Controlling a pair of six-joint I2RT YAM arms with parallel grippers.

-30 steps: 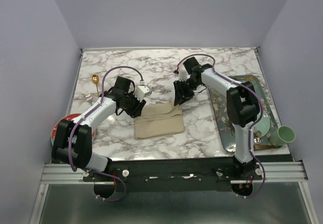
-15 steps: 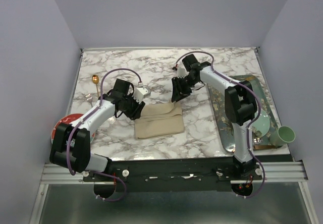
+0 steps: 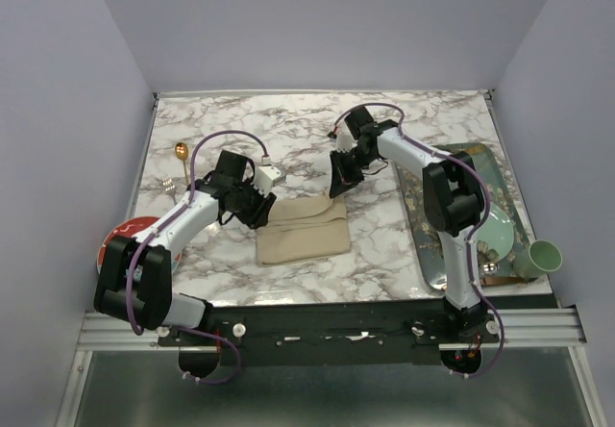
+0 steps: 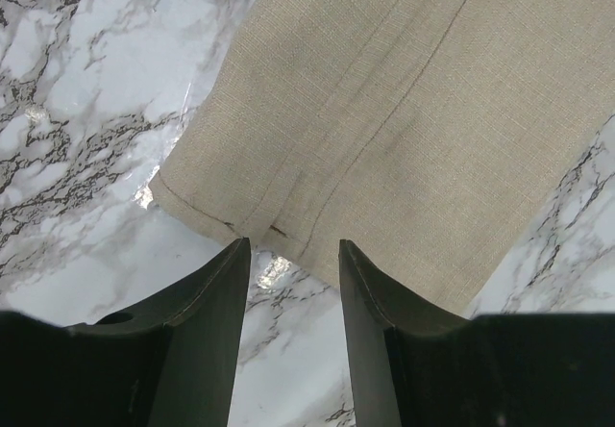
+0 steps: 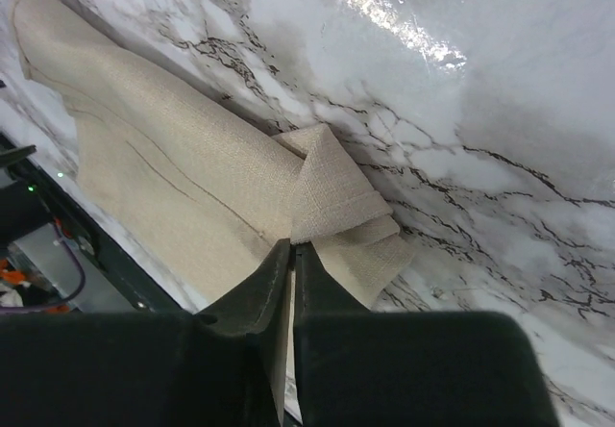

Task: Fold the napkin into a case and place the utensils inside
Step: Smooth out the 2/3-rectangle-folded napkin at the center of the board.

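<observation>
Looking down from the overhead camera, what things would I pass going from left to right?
Red plate → gold spoon → beige napkin → patterned tray → green cup.

Napkin [image 3: 303, 232] is plain beige-tan, no print, just faint darker crease lines. Desk [image 3: 288, 129] is white marble with grey-black veins. Spoon [image 3: 180, 150] at 10 o'clock is shiny gold, plate [image 3: 117, 235] at 8 is red, cup [image 3: 542, 257] at 4 is pale mint, and the tray [image 3: 421, 223] at 3 is greenish with gold flecks. Fingers [image 4: 197, 336] are matte black.

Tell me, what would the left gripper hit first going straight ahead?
Probably the napkin: its folded edge lies right ahead of the open left gripper, though its height is unclear.
</observation>
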